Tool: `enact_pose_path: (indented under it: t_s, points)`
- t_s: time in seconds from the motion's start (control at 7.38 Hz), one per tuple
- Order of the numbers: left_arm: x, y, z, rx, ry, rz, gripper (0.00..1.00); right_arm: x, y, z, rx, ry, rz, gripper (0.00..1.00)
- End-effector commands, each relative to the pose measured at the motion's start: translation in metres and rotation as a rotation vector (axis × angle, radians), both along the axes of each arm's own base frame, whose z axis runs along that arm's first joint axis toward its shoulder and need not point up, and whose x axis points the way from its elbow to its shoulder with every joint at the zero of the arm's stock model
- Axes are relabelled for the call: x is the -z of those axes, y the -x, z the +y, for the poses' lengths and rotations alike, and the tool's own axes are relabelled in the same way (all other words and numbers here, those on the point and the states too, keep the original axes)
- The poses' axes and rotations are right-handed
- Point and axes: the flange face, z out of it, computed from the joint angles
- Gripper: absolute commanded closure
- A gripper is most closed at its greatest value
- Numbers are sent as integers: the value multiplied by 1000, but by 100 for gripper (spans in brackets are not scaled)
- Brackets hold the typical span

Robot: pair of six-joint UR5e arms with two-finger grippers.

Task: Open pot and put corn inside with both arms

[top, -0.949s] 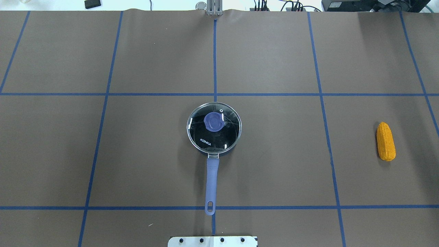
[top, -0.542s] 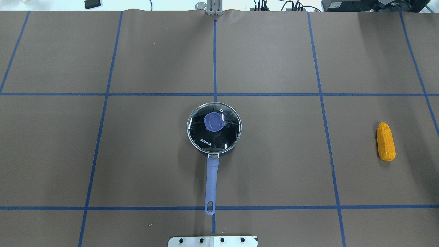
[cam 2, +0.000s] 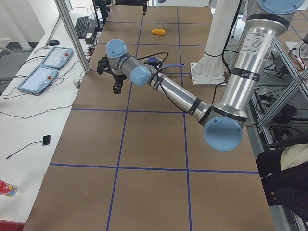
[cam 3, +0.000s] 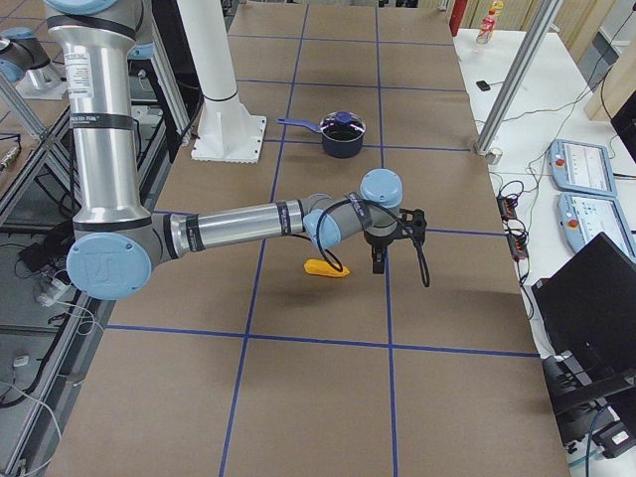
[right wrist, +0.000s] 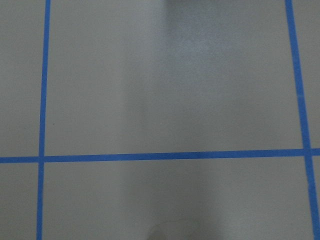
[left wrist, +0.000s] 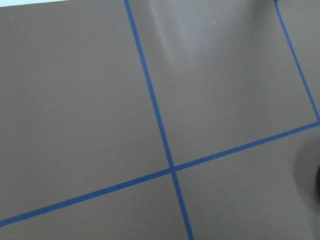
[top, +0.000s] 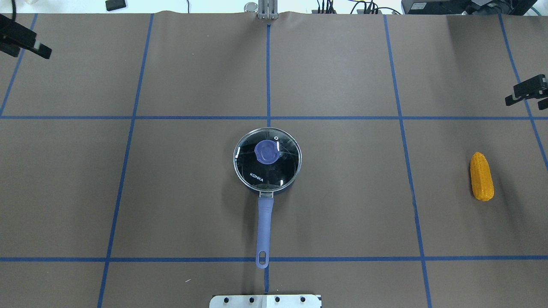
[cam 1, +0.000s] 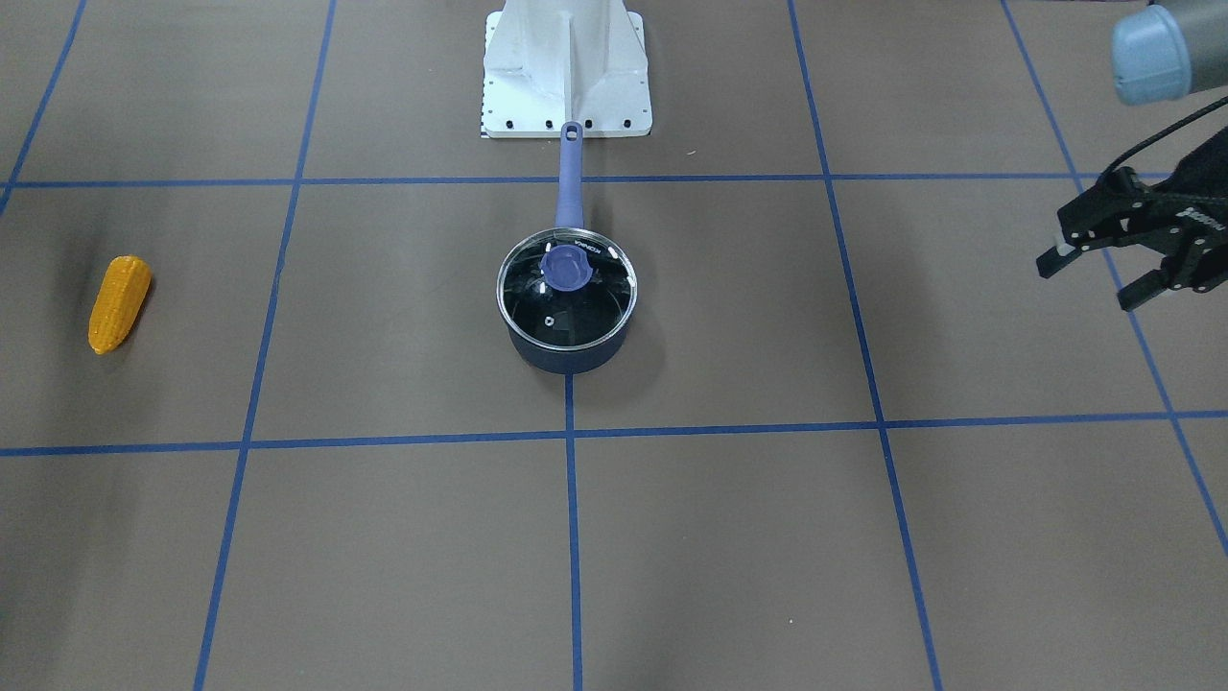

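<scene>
The pot (top: 265, 218) sits at frame centre with its handle toward the bottom edge, its dark body mostly hidden under the round glass lid (top: 283, 166). The bumpy corn (top: 481, 176) lies far right. The left gripper (cam 1: 1086, 284) hangs with its jaws apart. The right gripper (top: 525, 102), cropped by the edge, also looks spread.

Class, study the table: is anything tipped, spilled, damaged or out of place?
Nothing stands out. The pot stands upright with its glass lid seated flat. The corn lies whole on the mat at the robot's right. The left gripper and right gripper hang empty near the table's edges.
</scene>
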Motion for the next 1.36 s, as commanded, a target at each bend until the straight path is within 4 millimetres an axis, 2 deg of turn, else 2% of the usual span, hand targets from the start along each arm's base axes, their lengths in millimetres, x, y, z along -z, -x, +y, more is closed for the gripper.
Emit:
enact_pose_path:
  t_s: [0.0, 0.14, 0.41, 0.54, 0.68, 0.81, 0.95, 1.08, 1.22]
  points:
    - [67, -71, 26, 28, 64, -5, 2, -7, 48, 18, 24, 63, 31, 0]
    - [104, -100, 43, 38, 101, -12, 2, -5, 60, 28, 46, 60, 30, 0]
    - [153, -157, 83, 53, 140, -36, 2, -20, 78, 53, 99, 85, 45, 0]
    - [168, -184, 96, 68, 150, -34, 2, -30, 88, 65, 120, 70, 61, 0]
    - [184, -221, 116, 77, 169, -32, 2, -35, 100, 68, 128, 48, 90, 0]
    - [194, -239, 126, 87, 173, -29, 2, -40, 107, 71, 146, 45, 98, 0]
    - [200, -245, 126, 93, 189, -24, 2, -45, 114, 74, 160, 51, 105, 0]
    - [208, -260, 125, 107, 201, -28, 2, -52, 125, 78, 174, 47, 132, 0]
    - [214, -295, 140, 115, 193, -47, 2, -56, 127, 80, 181, 43, 140, 0]
